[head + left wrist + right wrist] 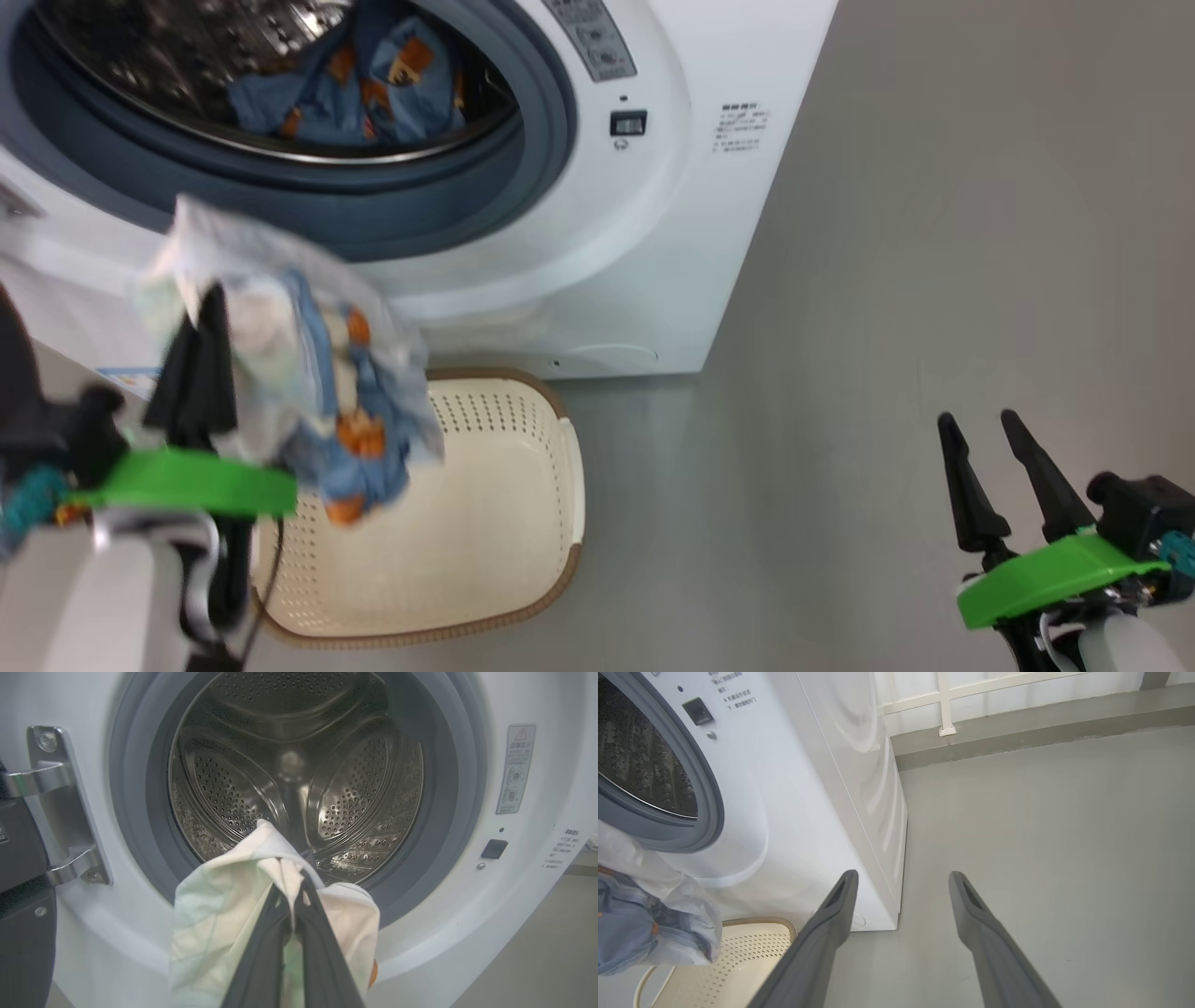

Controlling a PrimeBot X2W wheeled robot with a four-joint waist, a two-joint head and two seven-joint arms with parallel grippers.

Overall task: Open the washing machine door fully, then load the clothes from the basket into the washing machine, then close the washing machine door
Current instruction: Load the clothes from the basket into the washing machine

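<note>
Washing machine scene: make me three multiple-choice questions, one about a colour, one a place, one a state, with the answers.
1. What colour is the rim of the basket?
A. Brown
B. Green
C. Black
2. Where does the loose blue garment lie?
A. In the basket
B. On the floor
C. In the drum of the washing machine
3. How is the left claw?
A. Open, empty
B. Shut on the clothes
C. Shut, empty
Answers: 1 A, the woven-look edge is brown. 2 C, it rests on the steel behind the grey-blue seal. 3 B, it pinches the hanging bundle.
</note>
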